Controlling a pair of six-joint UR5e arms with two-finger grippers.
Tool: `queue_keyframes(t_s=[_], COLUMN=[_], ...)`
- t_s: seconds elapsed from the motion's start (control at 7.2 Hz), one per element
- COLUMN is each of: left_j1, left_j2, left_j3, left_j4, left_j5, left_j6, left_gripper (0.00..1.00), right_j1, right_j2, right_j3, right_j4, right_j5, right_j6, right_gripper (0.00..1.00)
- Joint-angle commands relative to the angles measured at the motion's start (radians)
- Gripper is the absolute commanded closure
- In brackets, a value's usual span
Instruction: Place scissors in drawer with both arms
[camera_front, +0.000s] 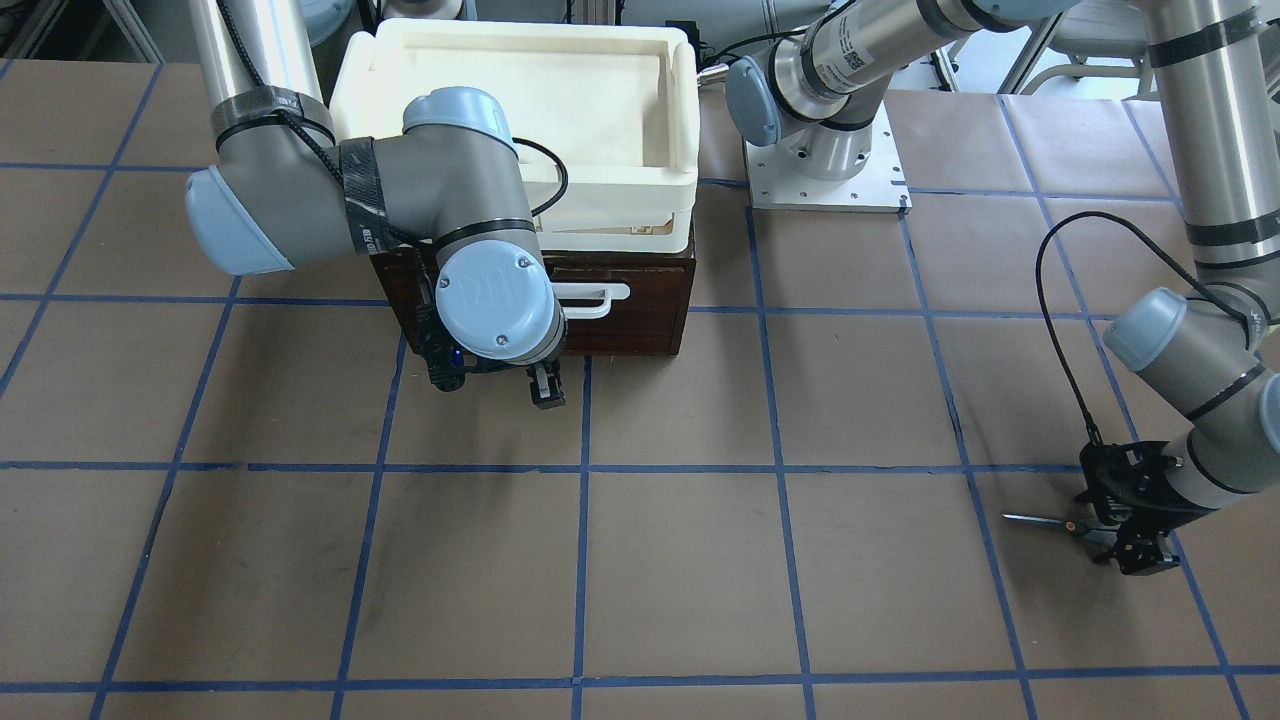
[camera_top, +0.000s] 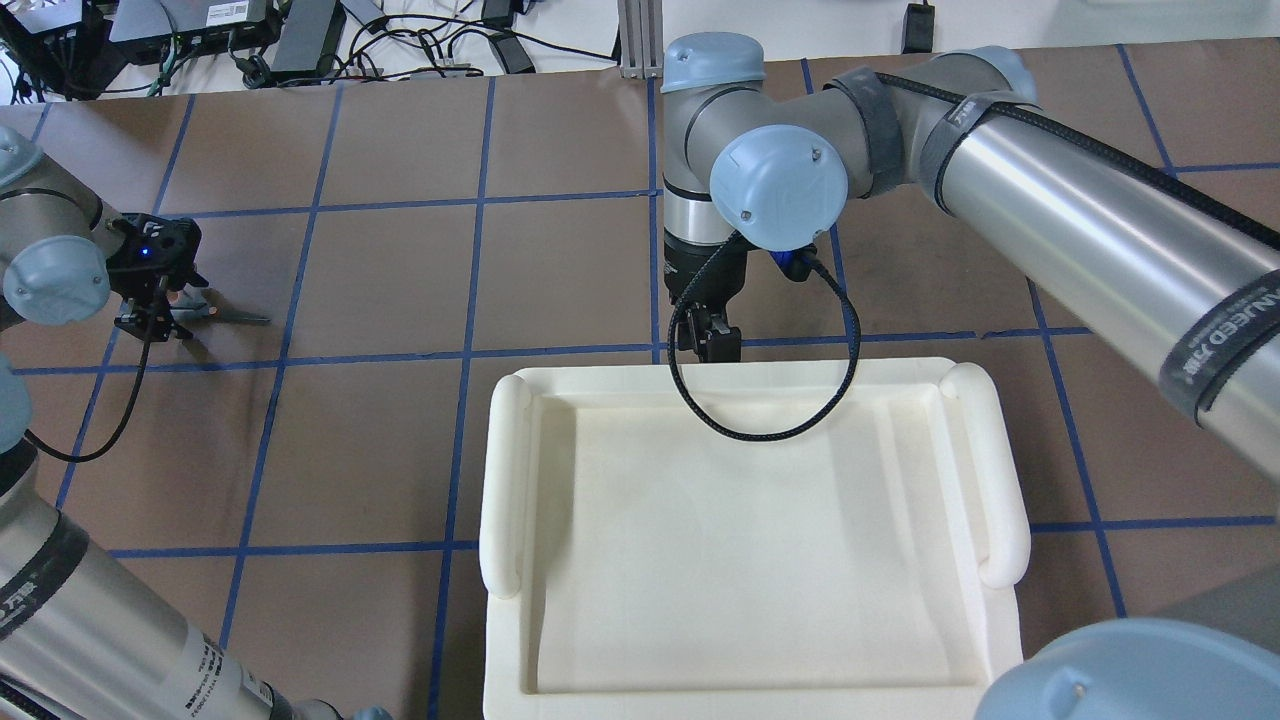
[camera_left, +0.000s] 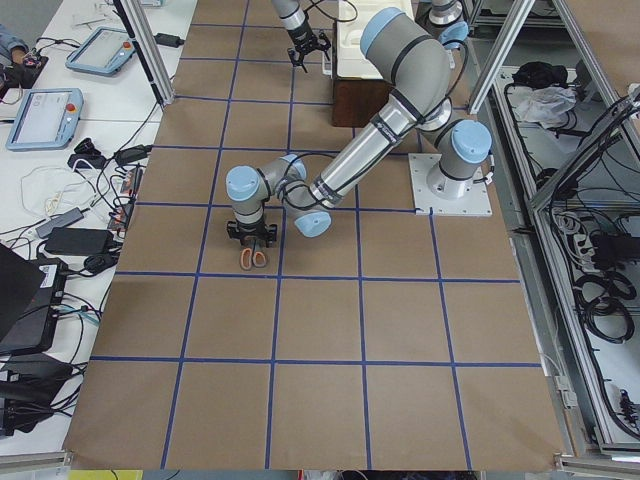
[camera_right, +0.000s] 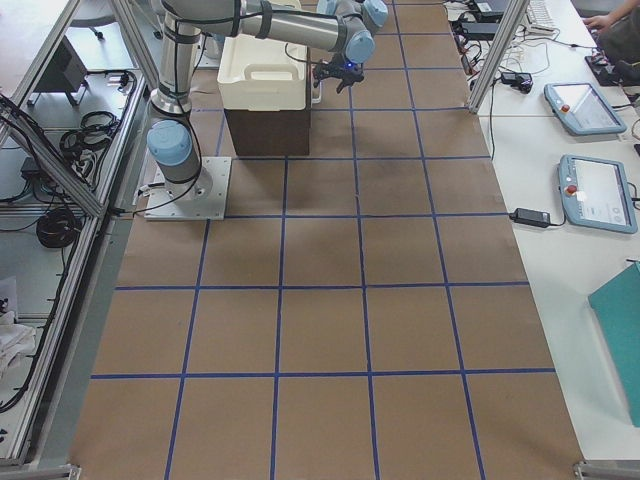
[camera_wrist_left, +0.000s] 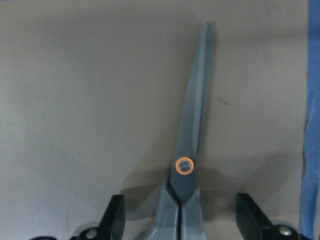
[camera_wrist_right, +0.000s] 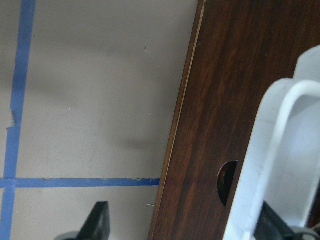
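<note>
The scissors (camera_front: 1040, 521) lie flat on the brown table, their slim blades pointing away from my left gripper (camera_front: 1135, 545). In the left wrist view the scissors (camera_wrist_left: 192, 140) sit between the two black fingers (camera_wrist_left: 117, 215), which are open either side of the handle neck. The orange-lined loops show in the exterior left view (camera_left: 254, 258). The dark brown drawer (camera_front: 640, 310) looks closed, with its white handle (camera_front: 595, 298) on the front. My right gripper (camera_front: 545, 385) is open just in front of it. In the right wrist view the handle (camera_wrist_right: 280, 150) is near one finger.
A white foam tray (camera_front: 520, 100) sits on top of the drawer cabinet. The left arm's base plate (camera_front: 828, 170) stands beside the cabinet. Blue tape lines grid the table. A black cable (camera_top: 760, 400) loops from the right wrist over the tray's edge.
</note>
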Motion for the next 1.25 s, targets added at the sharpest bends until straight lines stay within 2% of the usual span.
queue_keyframes(t_s=[0.0,0.42,0.56,0.83,0.97,1.11], left_j1=[0.000,0.000,-0.001,0.000,-0.001,-0.006], left_j2=[-0.002,0.009,0.008,0.012,0.026,0.041], left_j3=[-0.001,-0.002,-0.002,-0.002,0.002,0.002], left_j4=[0.000,0.000,0.000,0.000,0.000,-0.005], left_j5=[-0.003,-0.001,-0.004,-0.006,-0.004,-0.001], left_j6=[0.001,0.004,0.006,0.006,0.000,-0.010], left_gripper=[0.34,0.86,0.92,0.93,0.98,0.99], right_j1=[0.000,0.000,0.000,0.000,0.000,0.000], right_j2=[0.008,0.008,0.008,0.010,0.011,0.013], right_j3=[0.001,-0.002,-0.002,-0.002,-0.002,-0.003], right_j4=[-0.013,-0.054,-0.074,-0.112,-0.123,-0.134], right_j5=[-0.003,-0.004,-0.004,-0.006,-0.006,-0.006], right_j6=[-0.002,-0.002,-0.005,-0.006,-0.006,-0.006], right_gripper=[0.00,0.00,0.00,0.00,0.00,0.00])
